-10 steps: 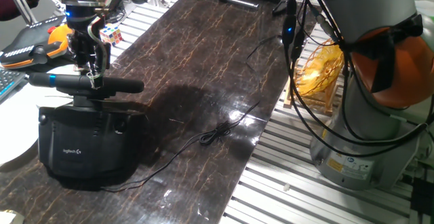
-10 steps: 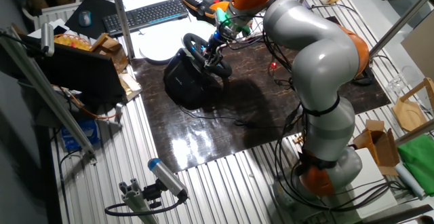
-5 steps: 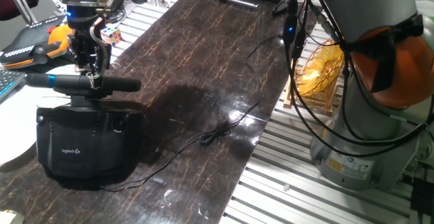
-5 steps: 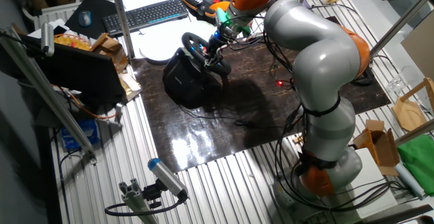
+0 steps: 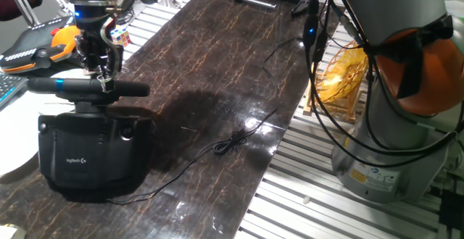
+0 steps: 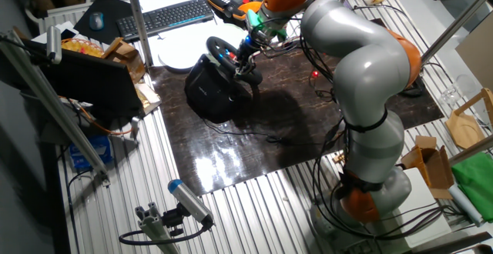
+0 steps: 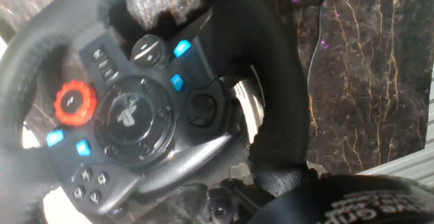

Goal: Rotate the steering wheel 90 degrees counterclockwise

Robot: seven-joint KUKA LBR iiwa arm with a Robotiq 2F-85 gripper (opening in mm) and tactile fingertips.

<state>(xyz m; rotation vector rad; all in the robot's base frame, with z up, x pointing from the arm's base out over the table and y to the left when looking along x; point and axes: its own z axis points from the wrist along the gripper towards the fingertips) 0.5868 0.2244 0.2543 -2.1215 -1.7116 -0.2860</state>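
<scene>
Black padded rim of the wheel (image 5: 87,88) is clamped by the fingers (image 5: 99,69); the grip should be kept firm while an arc about the hub is followed.

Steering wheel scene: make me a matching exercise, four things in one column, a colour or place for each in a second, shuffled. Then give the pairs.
Things:
1. steering wheel
2. round dial on the wheel's face
3. Logitech logo
4. thin cable

Descriptions:
A. white, on the front of the boxy base
B. red
C. loose on the dark marbled table
D. black rim under the gripper

Pairs: 1-D, 2-B, 3-A, 4-C
</scene>
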